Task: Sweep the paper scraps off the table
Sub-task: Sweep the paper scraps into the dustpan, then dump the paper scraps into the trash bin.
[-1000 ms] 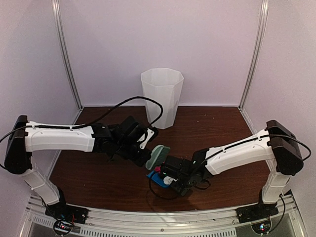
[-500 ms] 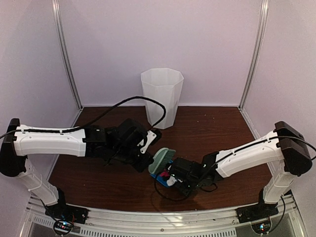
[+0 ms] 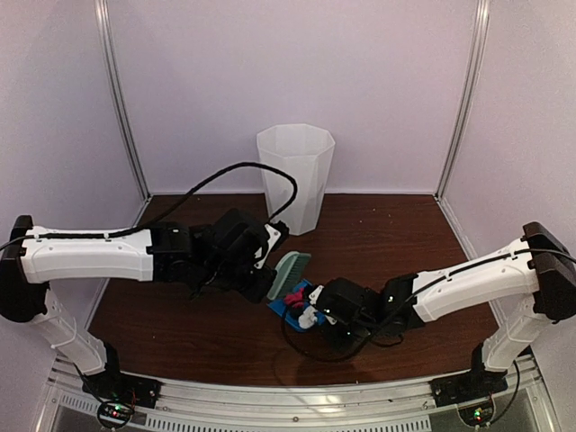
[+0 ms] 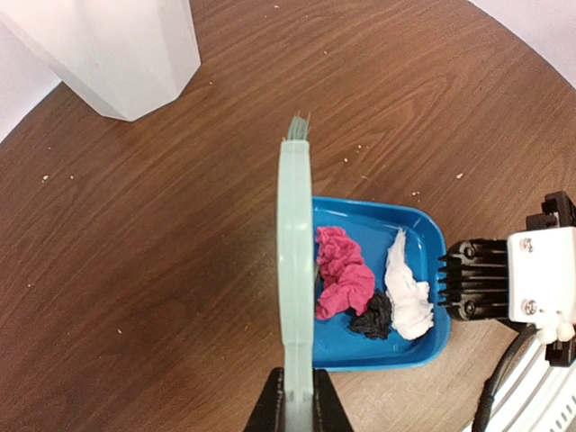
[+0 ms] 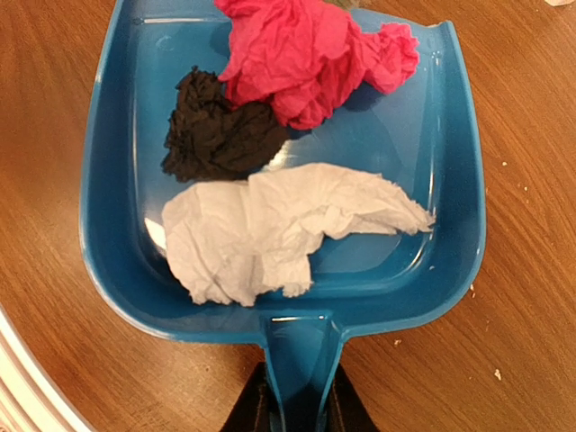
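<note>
Three paper scraps lie in the blue dustpan [image 5: 454, 225]: a pink wad [image 5: 310, 49], a black wad [image 5: 216, 135] and a white piece [image 5: 270, 229]. My right gripper [image 5: 295, 405] is shut on the dustpan's handle. The same dustpan [image 4: 423, 297] holds the pink scrap [image 4: 344, 281], black scrap [image 4: 372, 317] and white scrap [image 4: 407, 290] in the left wrist view. My left gripper [image 4: 297, 400] is shut on the mint-green brush [image 4: 295, 252], whose bristles stand at the pan's open edge. From above, the brush [image 3: 288, 273] meets the dustpan [image 3: 292, 306] mid-table [image 3: 180, 333].
A tall white bin [image 3: 295, 178] stands at the back centre of the table. Tiny crumbs dot the wood [image 4: 360, 148] beyond the dustpan. White walls and metal posts close in the back and sides; a metal rail [image 3: 288, 396] runs along the front edge.
The right arm has raised the dustpan a little. The left arm followed with the brush, now tilted against the pan's mouth. Both grips are unchanged.
</note>
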Motion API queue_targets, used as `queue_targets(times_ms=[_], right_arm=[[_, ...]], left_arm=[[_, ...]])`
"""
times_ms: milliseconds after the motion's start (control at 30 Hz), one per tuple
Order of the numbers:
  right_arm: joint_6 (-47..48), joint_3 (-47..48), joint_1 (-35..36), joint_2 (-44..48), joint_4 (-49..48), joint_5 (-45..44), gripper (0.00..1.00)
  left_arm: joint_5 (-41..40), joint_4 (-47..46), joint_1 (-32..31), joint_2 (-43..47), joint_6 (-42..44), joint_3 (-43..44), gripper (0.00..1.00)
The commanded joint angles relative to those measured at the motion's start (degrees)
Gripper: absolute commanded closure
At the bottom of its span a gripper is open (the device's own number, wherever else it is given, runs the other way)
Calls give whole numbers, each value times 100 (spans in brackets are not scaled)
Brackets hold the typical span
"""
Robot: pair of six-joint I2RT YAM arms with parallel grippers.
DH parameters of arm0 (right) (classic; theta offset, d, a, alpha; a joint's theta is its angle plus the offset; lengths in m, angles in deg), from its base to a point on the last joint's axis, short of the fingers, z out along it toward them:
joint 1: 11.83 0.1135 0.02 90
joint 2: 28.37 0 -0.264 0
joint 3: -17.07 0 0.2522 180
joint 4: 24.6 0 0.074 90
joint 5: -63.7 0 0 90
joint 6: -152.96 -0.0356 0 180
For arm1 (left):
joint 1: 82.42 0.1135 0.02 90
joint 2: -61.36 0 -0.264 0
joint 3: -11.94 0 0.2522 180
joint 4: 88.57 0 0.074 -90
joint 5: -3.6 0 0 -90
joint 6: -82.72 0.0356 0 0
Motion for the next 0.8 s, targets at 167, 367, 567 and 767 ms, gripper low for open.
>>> queue_targets(times_ms=[167,367,567,767], right_arm=[[36,26,-15,148,-201,-233,100],[-10,138,-13,159,-89,-273,100],[-55,324,-19,143,146,-378,100],[-96,621,-33,210,470,-487,100]], left_arm=[[-929,99,-148,284,-60,304,100],[-1716,437,-161,493,-418,205,100],[-2079,760,-158,880,-826,-158,100],[-2318,1117,-156,1561,-1359,-808,100]])
